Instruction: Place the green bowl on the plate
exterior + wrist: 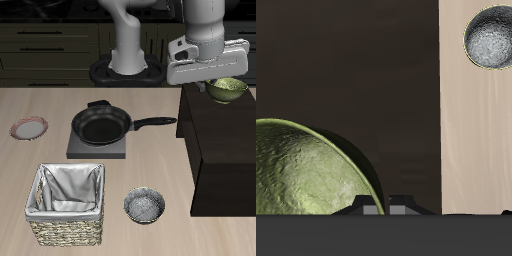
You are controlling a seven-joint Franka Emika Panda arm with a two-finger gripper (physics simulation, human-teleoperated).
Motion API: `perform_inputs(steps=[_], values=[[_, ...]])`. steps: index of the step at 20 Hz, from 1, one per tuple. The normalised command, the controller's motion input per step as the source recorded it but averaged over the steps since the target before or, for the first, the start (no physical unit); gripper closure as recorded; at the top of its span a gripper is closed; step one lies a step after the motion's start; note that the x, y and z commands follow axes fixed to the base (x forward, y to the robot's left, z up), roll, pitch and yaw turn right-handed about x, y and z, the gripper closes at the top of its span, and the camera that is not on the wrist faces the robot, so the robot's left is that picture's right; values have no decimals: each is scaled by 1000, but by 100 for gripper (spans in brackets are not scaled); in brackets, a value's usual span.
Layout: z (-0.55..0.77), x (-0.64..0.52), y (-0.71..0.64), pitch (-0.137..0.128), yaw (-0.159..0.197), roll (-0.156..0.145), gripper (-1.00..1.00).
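The green bowl (228,90) is olive with a speckled inside and stands upright on a dark raised block (220,150) at the table's side. It also shows large and close in the wrist view (306,175). My gripper (214,83) hangs just above the block, gripping the bowl's rim. Only its tips show in the wrist view (391,203), and they look closed on the rim. The plate (29,128), with a pink-red rim and pale centre, lies flat at the opposite side of the table, far from the gripper.
A black frying pan (105,125) sits on a grey slab mid-table, its handle pointing toward the block. A lined wicker basket (68,205) stands near the front edge. A grey metallic bowl (145,206) is beside it and shows in the wrist view (491,37).
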Motion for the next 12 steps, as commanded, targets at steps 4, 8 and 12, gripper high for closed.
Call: perform_inputs(steps=[4,8,12], values=[[185,-266,-157,-29,33,23,100],[276,-190,-529,-57,28,-30,100],[196,-209,-649,-32,32,-16,100]])
